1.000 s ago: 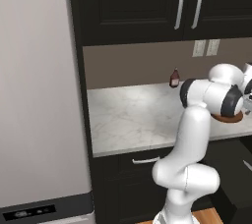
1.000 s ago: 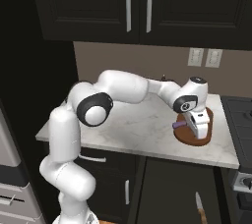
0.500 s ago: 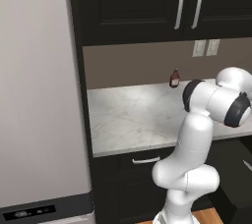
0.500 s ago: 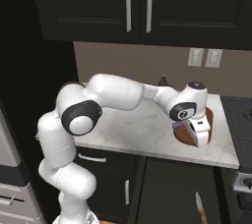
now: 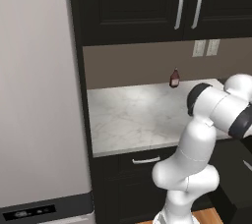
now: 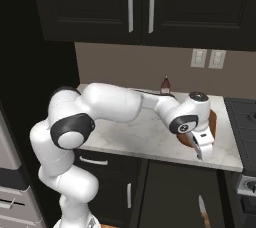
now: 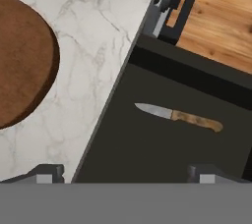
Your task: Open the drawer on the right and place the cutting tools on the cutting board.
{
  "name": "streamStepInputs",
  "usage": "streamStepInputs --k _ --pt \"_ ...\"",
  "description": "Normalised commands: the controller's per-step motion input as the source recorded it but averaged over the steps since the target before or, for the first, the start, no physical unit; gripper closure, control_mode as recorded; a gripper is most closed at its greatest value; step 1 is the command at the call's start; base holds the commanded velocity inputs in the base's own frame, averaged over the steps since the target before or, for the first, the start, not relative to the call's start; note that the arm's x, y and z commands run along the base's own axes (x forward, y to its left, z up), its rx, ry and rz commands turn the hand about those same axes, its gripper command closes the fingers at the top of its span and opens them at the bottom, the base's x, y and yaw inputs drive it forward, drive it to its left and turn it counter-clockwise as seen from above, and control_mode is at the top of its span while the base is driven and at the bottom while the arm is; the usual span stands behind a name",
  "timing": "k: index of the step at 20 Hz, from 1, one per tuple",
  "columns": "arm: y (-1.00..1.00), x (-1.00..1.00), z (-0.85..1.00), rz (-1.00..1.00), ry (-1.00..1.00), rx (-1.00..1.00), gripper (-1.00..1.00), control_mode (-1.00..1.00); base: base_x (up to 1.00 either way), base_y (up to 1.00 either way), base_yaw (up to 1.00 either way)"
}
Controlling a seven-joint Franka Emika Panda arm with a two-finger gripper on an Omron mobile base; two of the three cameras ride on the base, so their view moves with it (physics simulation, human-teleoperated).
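Observation:
My gripper [image 7: 127, 176] is open and empty, and it looks down over the counter's front edge. Below it the drawer [image 7: 147, 154] stands pulled out, dark inside. In the drawer lies a knife [image 7: 177, 116] with a silver blade and a wooden handle, one of the cutting tools. The reddish-brown cutting board [image 7: 19, 61] rests on the marble counter, to the left in the hand view. From the right base view, the gripper [image 6: 200, 152] hangs at the counter's front edge, just in front of the cutting board [image 6: 213, 122] and above the open drawer [image 6: 170, 192] and the knife [image 6: 202, 211].
A small dark red bottle [image 6: 165, 84] stands at the back of the counter [image 5: 133, 115]. A closed drawer with a silver handle [image 5: 145, 160] sits under the counter's left part. A tall grey fridge [image 5: 39, 95] bounds the left side, a stove [image 6: 245, 117] the right. Black wall cabinets hang above.
The arm has swung the hand off the cutting board, forward and down to the counter's front edge. The jaws stayed open.

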Motion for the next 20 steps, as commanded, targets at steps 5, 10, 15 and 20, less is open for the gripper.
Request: streamStepInputs --k 5,10,15,20 --pt "0.00 -0.11 0.00 0.05 0.01 0.00 -1.00 -1.00 0.00 0.00 0.00" --pt "0.00 -0.01 0.00 0.04 0.05 0.00 -1.00 -1.00 0.00 0.00 0.00" --pt "0.00 -0.01 -0.04 0.07 0.06 0.00 -1.00 -1.00 0.00 0.00 0.00" --pt "0.00 -0.04 -0.13 0.12 0.03 0.00 -1.00 -1.00 0.00 0.00 0.00"
